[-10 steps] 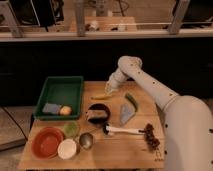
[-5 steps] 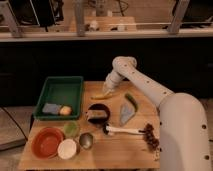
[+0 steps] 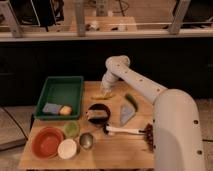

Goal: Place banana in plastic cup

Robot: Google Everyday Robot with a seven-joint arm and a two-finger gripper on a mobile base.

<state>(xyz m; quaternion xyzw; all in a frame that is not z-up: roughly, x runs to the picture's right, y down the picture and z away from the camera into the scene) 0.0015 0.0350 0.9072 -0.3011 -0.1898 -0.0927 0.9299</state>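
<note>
Wooden table (image 3: 120, 149), hand (image 3: 106, 88) over banana (image 3: 102, 95) near far edge

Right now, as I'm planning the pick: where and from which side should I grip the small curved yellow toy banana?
Probably across its slim middle, from straight above: the yellow toy banana lies flat on the wooden table, and the gripper hovers just over it.

The arm (image 3: 150, 95) reaches from lower right, bends at its elbow, and holds the end effector (image 3: 105, 89) low over the rear of the surface (image 3: 125, 149).
</note>
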